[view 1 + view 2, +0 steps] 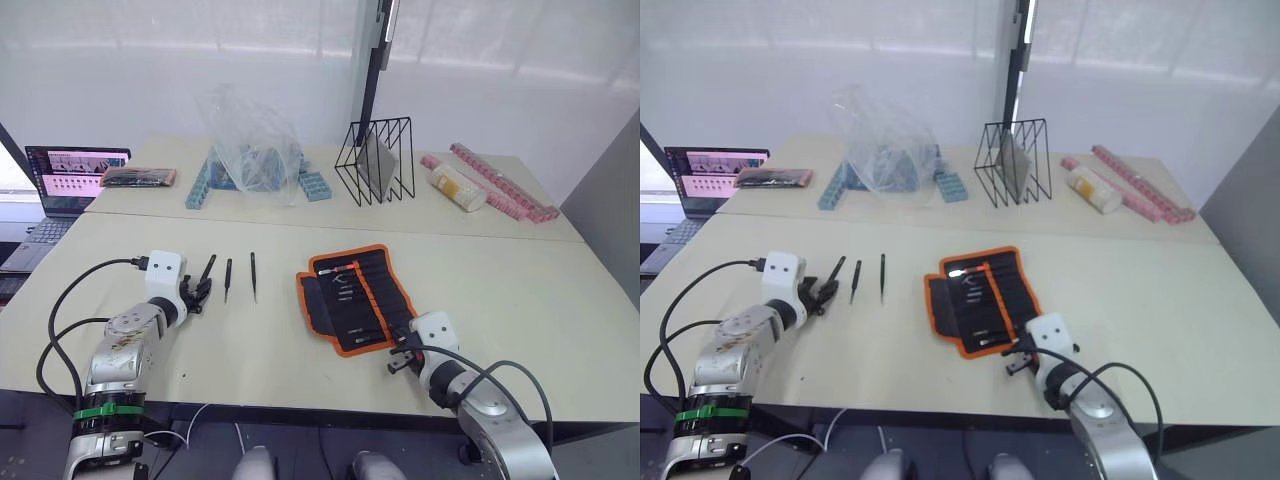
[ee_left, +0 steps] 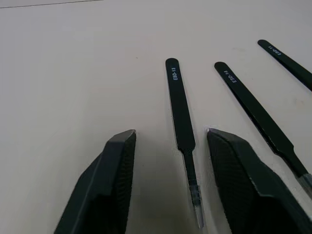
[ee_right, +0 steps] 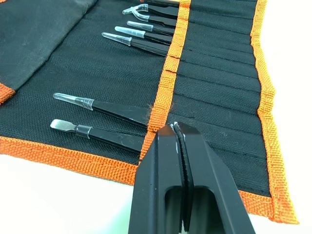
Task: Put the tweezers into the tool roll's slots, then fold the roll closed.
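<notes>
Left gripper (image 2: 168, 146) fingers apart, straddling loose tweezers (image 2: 180, 114); right gripper (image 3: 178, 127) pressed together (empty) over tool roll (image 3: 214, 73).

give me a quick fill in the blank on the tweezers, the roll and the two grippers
1. The number of tweezers lying loose on the table is ____.
2. The tool roll lies ____, its slots showing.
3. The left gripper is ____, with one tweezer between its fingers, not yet gripped.
4. The right gripper is ____, its tip at the roll's orange stripe.

Missing words: three; open; open; shut
</notes>
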